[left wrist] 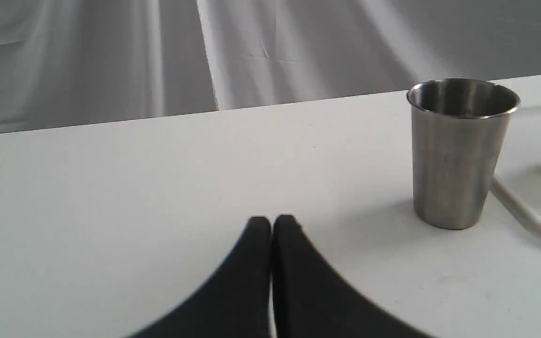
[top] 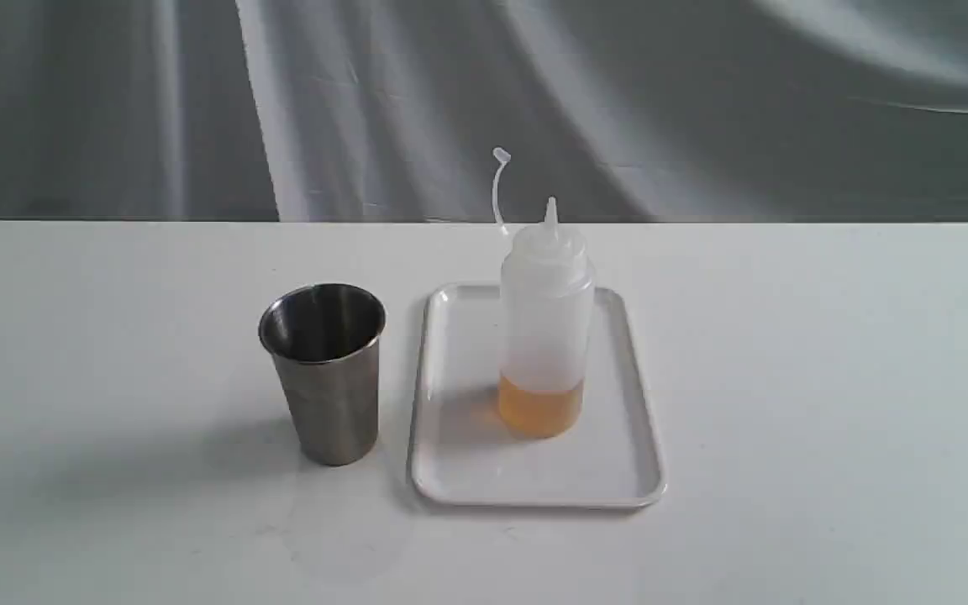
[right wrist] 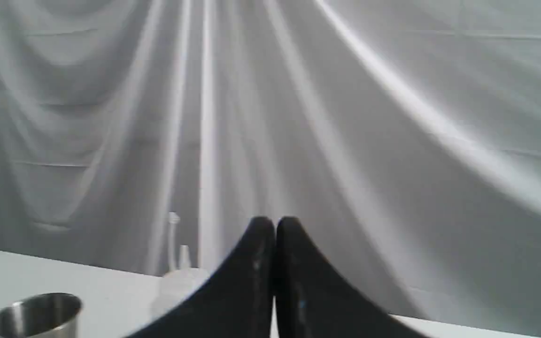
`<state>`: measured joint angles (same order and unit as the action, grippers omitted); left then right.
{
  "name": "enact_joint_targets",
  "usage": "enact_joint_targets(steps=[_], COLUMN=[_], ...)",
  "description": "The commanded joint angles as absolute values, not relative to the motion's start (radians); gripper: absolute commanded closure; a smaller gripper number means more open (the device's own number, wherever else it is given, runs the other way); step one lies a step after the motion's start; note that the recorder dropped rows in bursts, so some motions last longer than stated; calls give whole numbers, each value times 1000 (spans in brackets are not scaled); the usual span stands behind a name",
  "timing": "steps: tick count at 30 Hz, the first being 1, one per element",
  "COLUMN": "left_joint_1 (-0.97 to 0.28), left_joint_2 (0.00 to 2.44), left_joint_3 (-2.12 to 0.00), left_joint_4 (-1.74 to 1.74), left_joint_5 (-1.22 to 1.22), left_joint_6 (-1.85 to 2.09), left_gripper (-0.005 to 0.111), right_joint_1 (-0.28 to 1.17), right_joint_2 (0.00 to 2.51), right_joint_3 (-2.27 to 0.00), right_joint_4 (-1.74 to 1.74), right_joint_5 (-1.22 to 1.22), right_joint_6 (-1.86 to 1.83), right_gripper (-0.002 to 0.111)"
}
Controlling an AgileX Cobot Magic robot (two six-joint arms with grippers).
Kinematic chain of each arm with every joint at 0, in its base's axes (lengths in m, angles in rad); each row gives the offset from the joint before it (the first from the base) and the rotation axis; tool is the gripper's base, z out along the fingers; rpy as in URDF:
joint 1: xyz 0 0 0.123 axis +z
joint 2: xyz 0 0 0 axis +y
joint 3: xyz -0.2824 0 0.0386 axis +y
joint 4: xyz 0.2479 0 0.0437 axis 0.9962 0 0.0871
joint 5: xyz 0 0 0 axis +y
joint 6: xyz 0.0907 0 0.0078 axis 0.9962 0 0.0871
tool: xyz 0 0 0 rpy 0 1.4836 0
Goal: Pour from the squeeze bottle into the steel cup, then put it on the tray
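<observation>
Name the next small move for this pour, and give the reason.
Probably open the right end effector and bring it toward the squeeze bottle. Its jaws are closed on nothing and it is well clear of the bottle. The bottle stands upright on the tray, nozzle uncapped, with amber liquid at the bottom. The steel cup stands beside the tray, on the side away from that arm.

The left fingers (left wrist: 251, 267) are two matte black blades, rounded at the tips and flaring outward in smooth curves toward their bases, with no visible markings. The right fingers (right wrist: 254, 272) share that black, curved shape but carry small pale scuffs and a bluish speck.
</observation>
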<state>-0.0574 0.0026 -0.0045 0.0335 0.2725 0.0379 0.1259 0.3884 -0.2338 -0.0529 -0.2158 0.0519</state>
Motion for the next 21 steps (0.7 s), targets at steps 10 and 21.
enact_joint_targets(steps=[10, 21], left_joint_1=[-63, -63], left_joint_2=[0, 0], left_joint_3=[0, 0], left_joint_4=[33, 33], left_joint_5=[266, 266], left_joint_6=[31, 34], left_gripper=[107, 107], right_joint_1=[-93, -93], right_joint_2=[138, 51], right_joint_3=[0, 0], right_joint_4=[-79, -59], right_joint_5=[-163, 185], right_joint_6=[53, 53], right_gripper=[108, 108])
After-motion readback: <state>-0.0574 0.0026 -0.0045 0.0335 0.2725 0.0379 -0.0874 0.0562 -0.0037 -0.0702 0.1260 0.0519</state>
